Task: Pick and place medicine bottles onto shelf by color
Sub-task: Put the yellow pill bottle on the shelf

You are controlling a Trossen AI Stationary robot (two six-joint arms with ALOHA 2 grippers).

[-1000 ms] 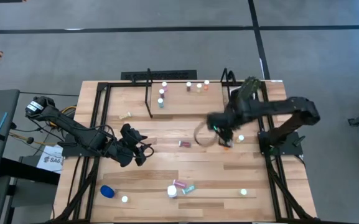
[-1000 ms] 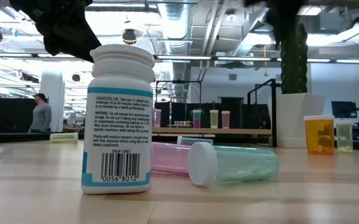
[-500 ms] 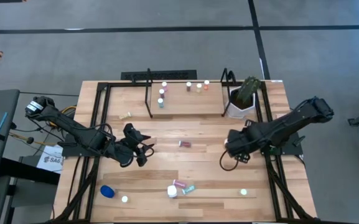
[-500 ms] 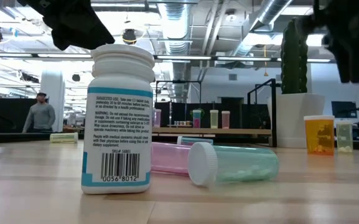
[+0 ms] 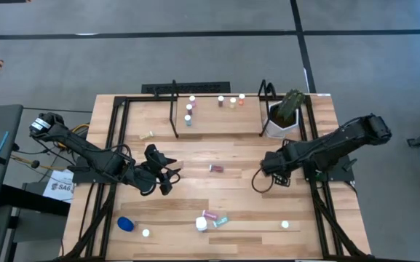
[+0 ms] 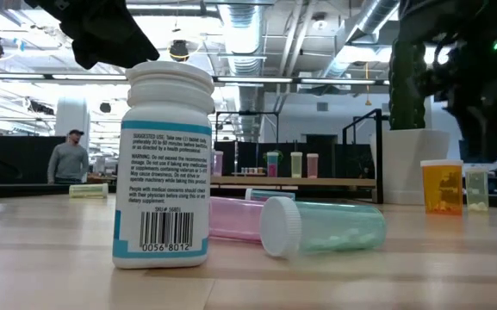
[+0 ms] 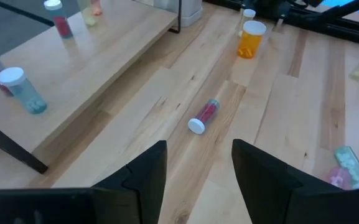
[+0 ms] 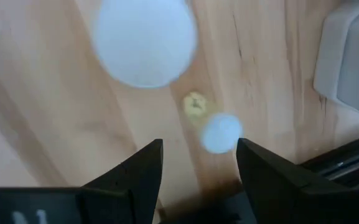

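The white bottle [image 6: 168,164] stood upright at the counter's [image 5: 224,207] six o'clock edge; its teal-bordered label read "SUGGESTED USE" above small print, with a barcode numbered 0056 8012. Just beside it lay a pink vial [image 6: 235,218] and a teal vial [image 6: 321,226], both on their sides. The shelf [image 5: 217,120] sat at twelve o'clock, carrying several small capped bottles. A red vial [image 7: 204,116] lay near the counter's centre, and an orange bottle [image 7: 251,39] stood toward three o'clock. The left gripper [image 7: 198,168] hovered at nine o'clock, fingers moderately apart and empty. The right gripper [image 8: 198,168] hung at three o'clock, open and holding nothing, above what seemed to be two white caps, too blurred to tell.
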